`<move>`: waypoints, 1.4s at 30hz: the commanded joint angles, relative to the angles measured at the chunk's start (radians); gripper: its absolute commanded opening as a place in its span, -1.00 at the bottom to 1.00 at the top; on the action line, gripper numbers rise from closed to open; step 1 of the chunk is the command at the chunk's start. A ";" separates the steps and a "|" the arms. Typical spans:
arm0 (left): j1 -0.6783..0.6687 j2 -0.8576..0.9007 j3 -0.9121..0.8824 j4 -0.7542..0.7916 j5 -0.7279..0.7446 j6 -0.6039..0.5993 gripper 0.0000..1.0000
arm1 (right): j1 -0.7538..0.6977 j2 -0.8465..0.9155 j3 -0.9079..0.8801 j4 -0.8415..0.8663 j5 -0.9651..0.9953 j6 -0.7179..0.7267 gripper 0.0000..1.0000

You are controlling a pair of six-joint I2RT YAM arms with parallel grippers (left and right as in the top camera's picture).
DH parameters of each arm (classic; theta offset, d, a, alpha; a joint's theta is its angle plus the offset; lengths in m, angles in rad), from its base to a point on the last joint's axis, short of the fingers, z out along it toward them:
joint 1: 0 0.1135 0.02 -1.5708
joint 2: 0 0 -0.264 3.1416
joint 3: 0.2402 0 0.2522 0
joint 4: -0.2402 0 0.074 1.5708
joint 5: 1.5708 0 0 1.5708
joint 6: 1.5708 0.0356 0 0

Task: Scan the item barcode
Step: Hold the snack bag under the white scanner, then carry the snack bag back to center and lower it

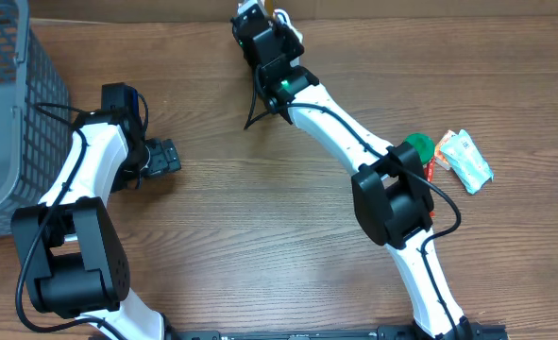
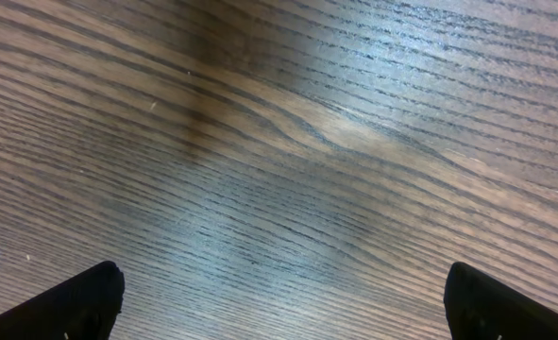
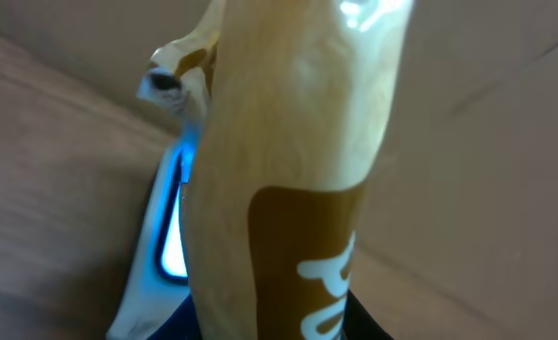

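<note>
My right gripper (image 1: 264, 28) is at the far edge of the table, shut on a tan and brown snack packet (image 3: 288, 170) with white lettering. The packet stands upright between the jaws and fills the right wrist view. Just behind it on the left is the white barcode scanner (image 3: 160, 246), its window glowing blue. In the overhead view the arm hides most of the packet and the scanner. My left gripper (image 1: 165, 156) rests low over bare wood at the left. It is open, its dark fingertips (image 2: 90, 297) wide apart with nothing between them.
A grey mesh basket (image 1: 14, 113) stands at the left edge. To the right of the right arm lie a green round item (image 1: 418, 146), a white and teal packet (image 1: 465, 161) and a small red-orange packet (image 1: 431, 170).
</note>
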 commanded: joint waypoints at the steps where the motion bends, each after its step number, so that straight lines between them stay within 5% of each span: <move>1: -0.002 0.001 0.015 0.001 -0.005 0.011 1.00 | -0.002 -0.002 0.013 -0.040 -0.020 0.126 -0.92; 15: -0.002 0.001 0.015 0.001 -0.005 0.011 1.00 | -0.015 -0.097 0.016 -0.023 -0.082 0.132 -0.93; 24: -0.002 0.001 0.015 0.001 -0.005 0.011 1.00 | -0.040 -0.335 0.016 -0.146 -0.102 0.311 -0.93; 36: -0.002 0.001 0.015 0.001 -0.005 0.011 0.99 | -0.092 -0.405 -0.029 -0.788 -0.890 0.578 -0.93; 42: -0.002 0.001 0.015 0.001 -0.005 0.011 1.00 | -0.074 -0.397 -0.262 -0.819 -0.987 0.578 -0.93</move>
